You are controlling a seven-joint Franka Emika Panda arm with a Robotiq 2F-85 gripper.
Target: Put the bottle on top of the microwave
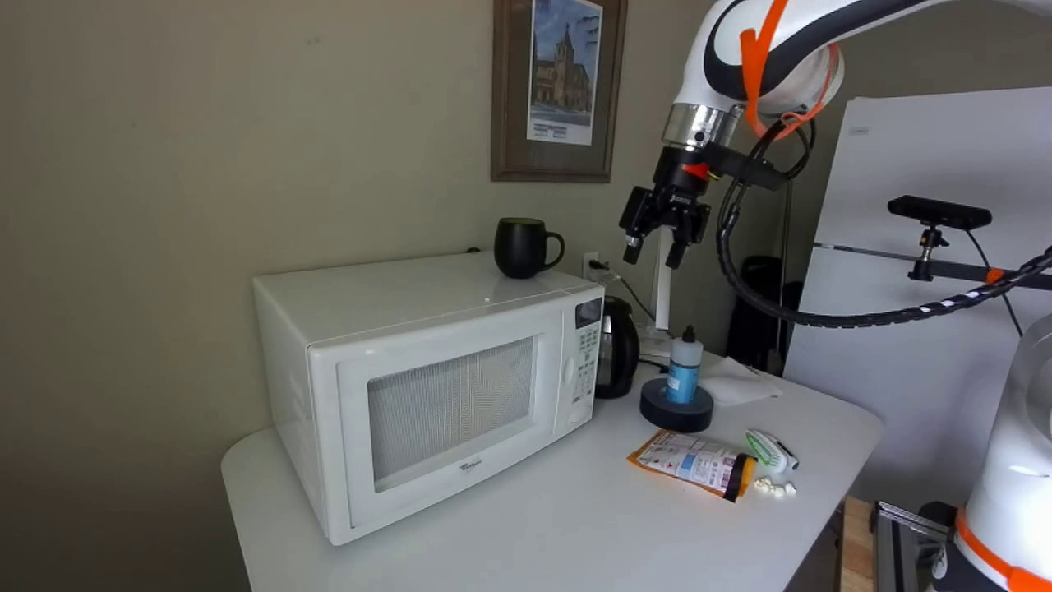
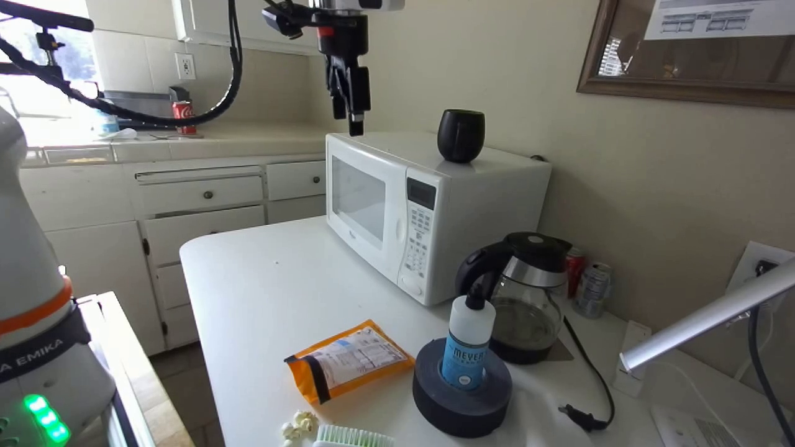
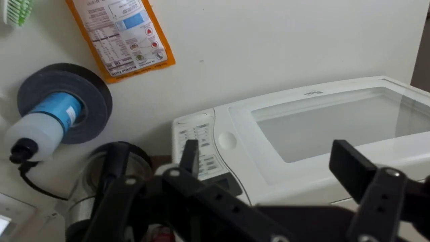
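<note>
The bottle (image 1: 683,380) is slim, with a light blue body, whitish top and black cap. It stands upright in the hole of a dark round roll (image 1: 670,417), as both exterior views show; the bottle also shows in an exterior view (image 2: 464,363) and at the left of the wrist view (image 3: 59,107). Its base is hidden in the roll. The white microwave (image 1: 386,304) stands beside it, and shows in the wrist view (image 3: 242,168). My gripper (image 1: 653,255) is open and empty, high above the table near the microwave's control-panel end, apart from the bottle; its fingers show in the wrist view (image 3: 265,144).
A black mug (image 1: 519,248) stands on the microwave's top near the control-panel end. A glass kettle (image 2: 528,304) stands between the microwave and the bottle. An orange packet (image 2: 354,360), a brush (image 1: 768,450) and a white lamp arm (image 2: 702,316) are nearby.
</note>
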